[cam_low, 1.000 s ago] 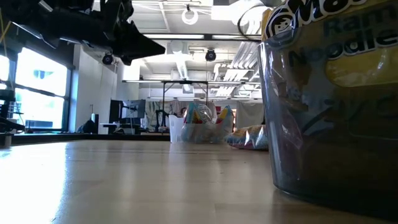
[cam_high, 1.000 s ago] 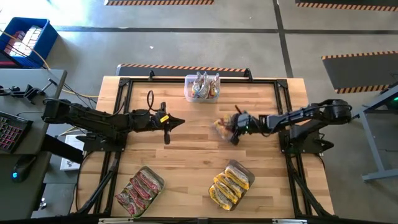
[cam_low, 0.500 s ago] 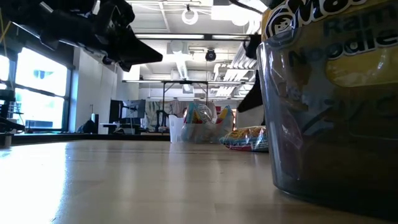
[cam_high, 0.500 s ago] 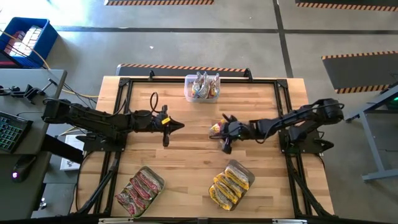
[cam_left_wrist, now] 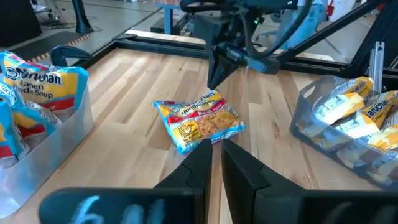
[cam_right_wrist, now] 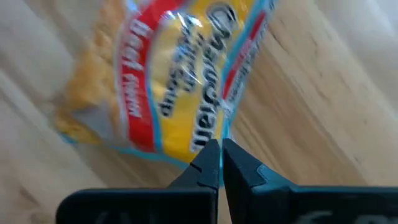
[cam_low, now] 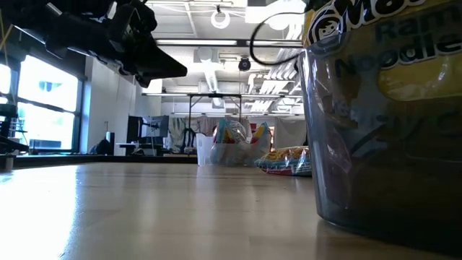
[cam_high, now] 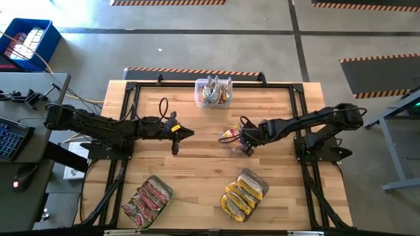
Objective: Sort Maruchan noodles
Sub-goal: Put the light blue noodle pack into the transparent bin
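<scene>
One yellow and red Maruchan noodles packet (cam_high: 230, 136) (cam_left_wrist: 199, 121) (cam_right_wrist: 180, 87) lies flat on the wooden table near its middle. My right gripper (cam_high: 244, 141) (cam_left_wrist: 211, 78) hangs shut just above the packet's right edge, pointing steeply down, with nothing between its fingers (cam_right_wrist: 208, 158). My left gripper (cam_high: 189, 133) (cam_left_wrist: 216, 158) is held level above the table, left of the packet and pointing at it. Only a slit separates its fingers, and nothing is in it. The low view shows the packet (cam_low: 286, 160) resting on the table.
Three clear tubs hold sorted packets: one at the far edge (cam_high: 213, 92) (cam_left_wrist: 43, 118), one near left with pink-red packets (cam_high: 147, 200), and one near right with yellow packets (cam_high: 244, 195) (cam_left_wrist: 348, 115). The last fills the right of the low view (cam_low: 382, 123). Bare wood lies between them.
My right gripper has swung toward the table's left over the packet, then drawn back and risen, turning somewhat and now pointing steeply down. The packet, blurred and partly raised a second ago, now lies flat in almost the same spot.
</scene>
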